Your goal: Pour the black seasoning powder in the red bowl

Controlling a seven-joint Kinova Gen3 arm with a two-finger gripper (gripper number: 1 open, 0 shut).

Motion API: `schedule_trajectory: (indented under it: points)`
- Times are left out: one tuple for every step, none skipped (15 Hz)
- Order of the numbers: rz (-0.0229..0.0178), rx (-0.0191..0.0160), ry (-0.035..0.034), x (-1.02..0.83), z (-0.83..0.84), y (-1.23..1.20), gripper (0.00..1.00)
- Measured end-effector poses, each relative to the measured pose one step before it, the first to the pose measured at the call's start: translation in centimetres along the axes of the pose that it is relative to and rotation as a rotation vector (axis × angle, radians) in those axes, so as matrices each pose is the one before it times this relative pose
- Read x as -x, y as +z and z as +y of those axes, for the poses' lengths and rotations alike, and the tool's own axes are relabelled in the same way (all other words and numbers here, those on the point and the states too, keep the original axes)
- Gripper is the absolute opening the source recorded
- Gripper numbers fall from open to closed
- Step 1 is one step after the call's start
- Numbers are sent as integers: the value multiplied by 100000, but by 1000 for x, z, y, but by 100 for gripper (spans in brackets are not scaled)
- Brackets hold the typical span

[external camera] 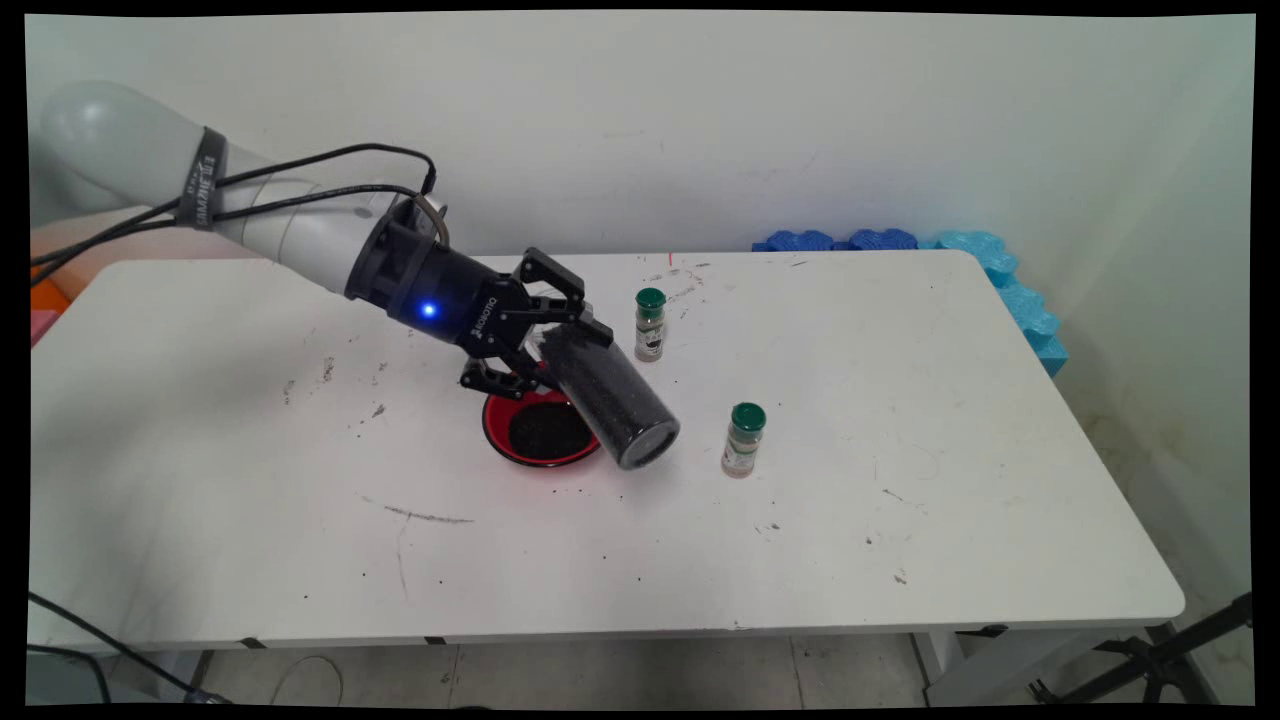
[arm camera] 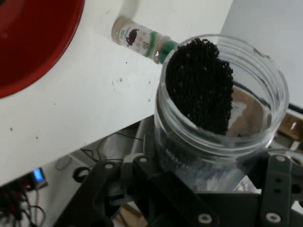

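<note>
Closest to my hand camera is the clear plastic jar (arm camera: pixel 220 113), its open mouth showing a heap of small black grains. My gripper (external camera: pixel 545 335) is clamped on the jar's mouth end, holding it tilted, base downward, over the near right rim of the red bowl (external camera: pixel 535 432) on the counter (external camera: pixel 900 500). Two green-capped spice bottles (external camera: pixel 650 324) (external camera: pixel 744 439) stand to its right.
</note>
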Motion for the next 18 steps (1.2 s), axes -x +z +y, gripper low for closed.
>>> schedule_trajectory:
  points:
    - [-183, -651, 4529, -43, 155, -29, 0]
    - [-94, -707, 5229, -66, 162, -50, 0]
    - [-77, -783, 4868, -57, 137, -47, 0]
    - [-67, -534, 3295, -30, 88, -41, 0]
    - [-59, -737, 4965, -42, 142, -43, 0]
    - [34, -429, 3211, -27, 103, -37, 0]
    - [183, -596, 5024, -55, 165, -52, 0]
    - [343, -640, 5905, -72, 222, -61, 0]
    - [308, -639, 5703, -96, 242, -44, 0]
    - [132, -473, 4845, -98, 215, -23, 0]
    - [28, -299, 3143, -58, 133, -1, 0]
    - [167, -277, 4439, -93, 248, -5, 0]
    - [141, -149, 2758, -68, 171, 5, 0]
    - [326, -135, 3933, -122, 287, 17, 0]
    - [339, -148, 4378, -141, 331, 27, 0]
    - [167, -161, 5024, -140, 362, 60, 0]
    - [120, -79, 4658, -126, 300, 78, 0]
    - [79, -26, 3308, -68, 201, 55, 0]
